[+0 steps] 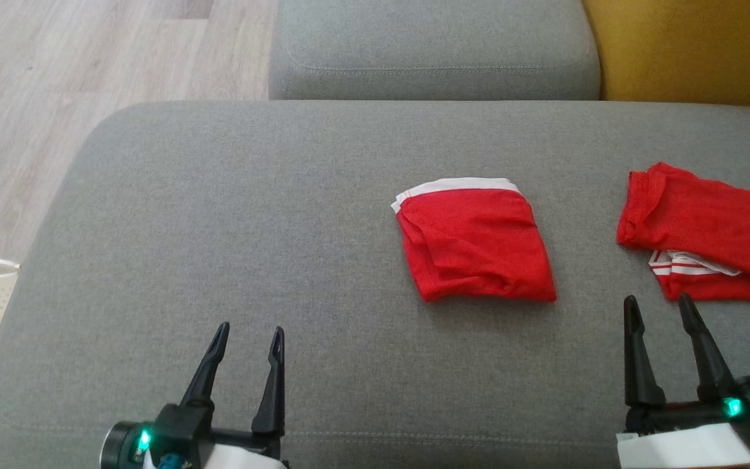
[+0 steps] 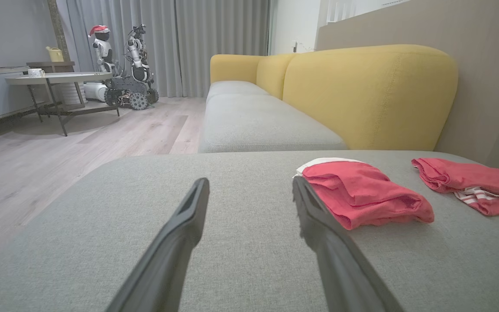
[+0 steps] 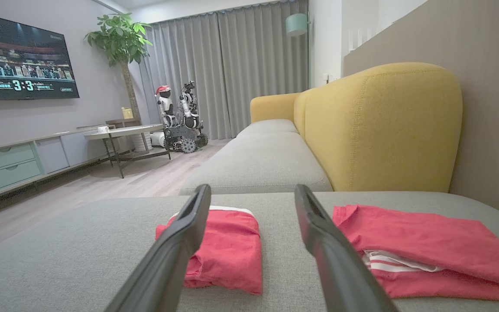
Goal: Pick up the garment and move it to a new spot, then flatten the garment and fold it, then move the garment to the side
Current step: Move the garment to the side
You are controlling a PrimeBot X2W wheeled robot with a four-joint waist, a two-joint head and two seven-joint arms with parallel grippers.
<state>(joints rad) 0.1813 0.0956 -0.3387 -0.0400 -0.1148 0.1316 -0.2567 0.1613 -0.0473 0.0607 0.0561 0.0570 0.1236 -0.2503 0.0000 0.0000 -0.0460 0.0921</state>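
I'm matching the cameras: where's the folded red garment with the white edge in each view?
Head view: folded red garment, right of centre.
Left wrist view: garment, right of centre, mid-height.
Right wrist view: garment, low, just left of centre.
Shared landmark: yellow sofa back.

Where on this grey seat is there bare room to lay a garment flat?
Widest free patch: the left half of the grey fabric seat, between its left edge and the folded red garment with a white band, ahead of the left gripper. Only a narrow strip separates that from the rumpled red white-striped garment; the right end is crowded.
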